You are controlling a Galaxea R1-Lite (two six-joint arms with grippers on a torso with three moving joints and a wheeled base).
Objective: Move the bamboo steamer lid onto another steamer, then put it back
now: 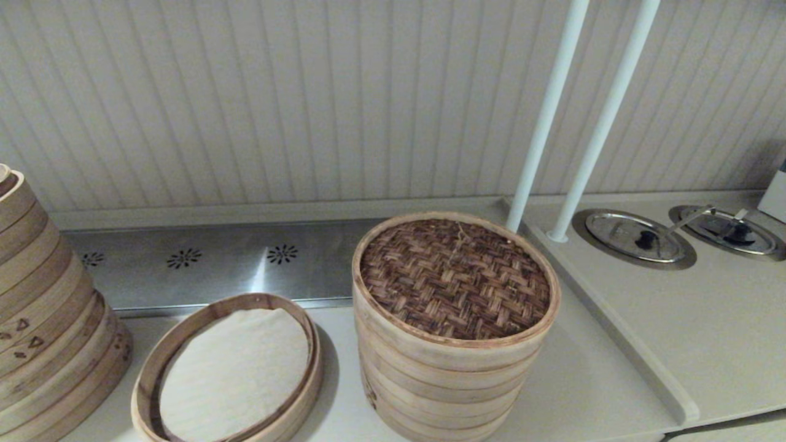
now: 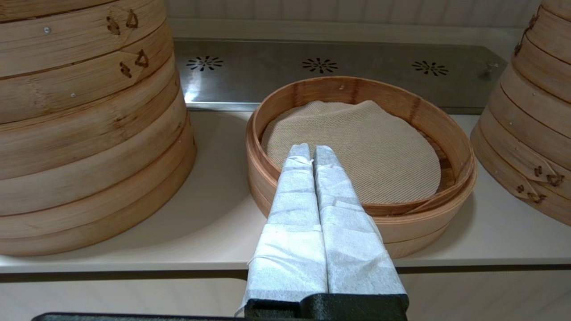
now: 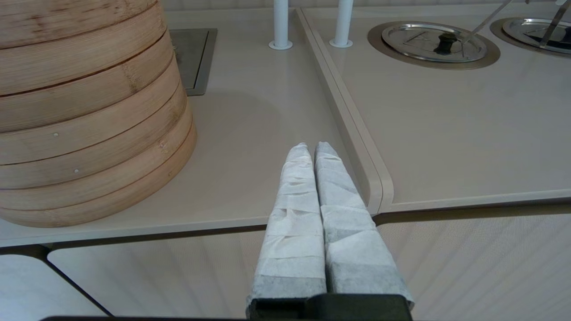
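The bamboo steamer lid (image 1: pixel 455 277), dark woven top with a pale rim, rests on the tall multi-tier stack (image 1: pixel 439 380) at the counter's middle. The other steamer (image 1: pixel 228 371), a low ring tray lined with white cloth, sits to the stack's left and also shows as the low tray (image 2: pixel 361 147) in the left wrist view. My left gripper (image 2: pixel 312 149) hangs shut in front of the counter edge, pointing at that tray, holding nothing. My right gripper (image 3: pixel 311 147) is shut and empty, near the counter edge to the right of the stack (image 3: pixel 84 111). Neither gripper appears in the head view.
A big steamer stack with triangle cut-outs (image 1: pixel 49 319) stands at the far left. A steel strip with vent holes (image 1: pixel 209 264) runs along the wall. Two white poles (image 1: pixel 577 116) rise behind the stack. Two round metal lids (image 1: pixel 632 236) sit in the raised right counter (image 1: pixel 694 331).
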